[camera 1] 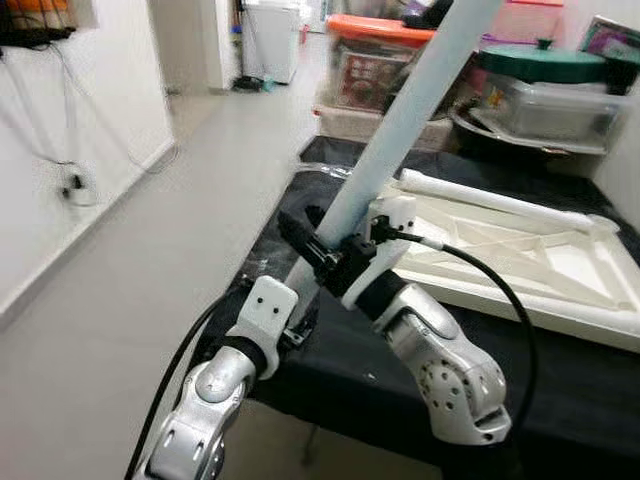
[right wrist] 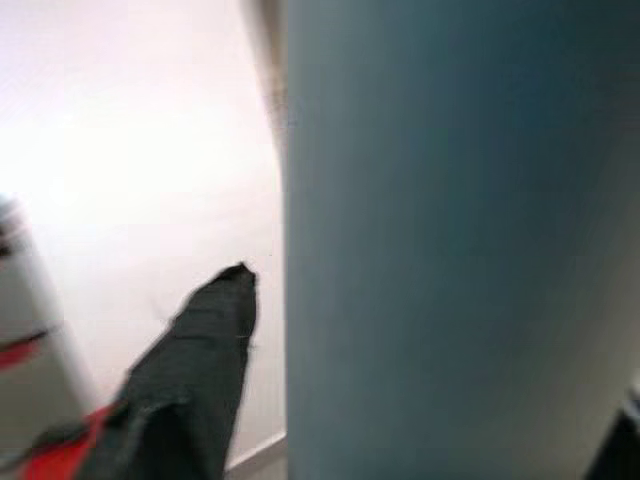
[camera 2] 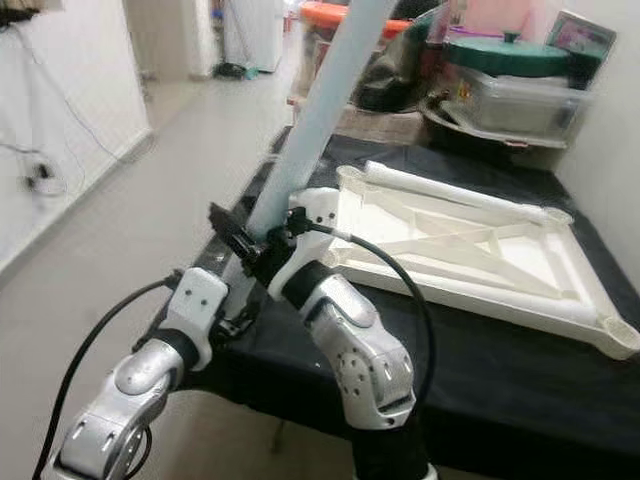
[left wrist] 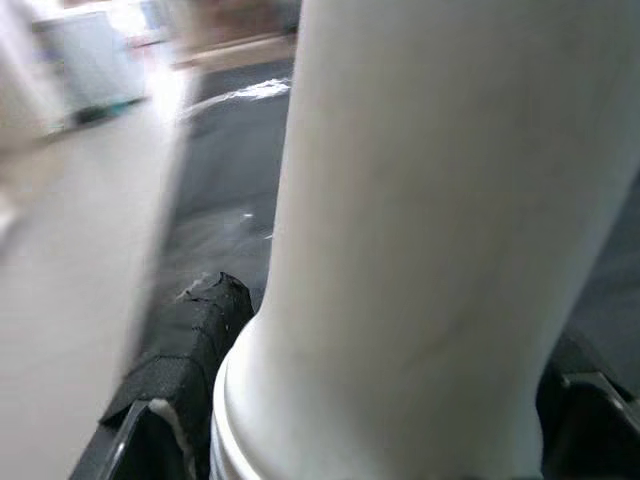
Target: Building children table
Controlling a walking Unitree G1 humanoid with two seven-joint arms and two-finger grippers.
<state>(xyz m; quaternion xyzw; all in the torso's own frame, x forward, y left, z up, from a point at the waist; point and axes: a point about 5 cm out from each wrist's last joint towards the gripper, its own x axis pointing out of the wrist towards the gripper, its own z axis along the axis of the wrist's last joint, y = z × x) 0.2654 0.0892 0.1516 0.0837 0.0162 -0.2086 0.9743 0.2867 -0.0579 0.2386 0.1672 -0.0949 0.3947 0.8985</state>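
My right tool (camera 1: 318, 250) is clamped around the lower part of the pale table leg (camera 1: 400, 120), and my left tool (camera 1: 298, 310) grips the same leg just below it, nearer its bottom end; in the left wrist view the leg (left wrist: 430, 230) sits between my black fingers (left wrist: 190, 350). The leg leans up and away from me toward one o'clock, its top out of sight. Beyond my tools, at about two o'clock on the black-covered worktop (camera 2: 520, 360), the white tabletop frame (camera 2: 470, 250) lies upside down with a second leg (camera 2: 450, 195) resting along its far edge. I judge I am mid-way through fitting a leg: it is lifted but not yet seated. Next I need to swing its lower end to the near corner socket (camera 2: 350, 180) at one o'clock, stand it upright and press down squarely.
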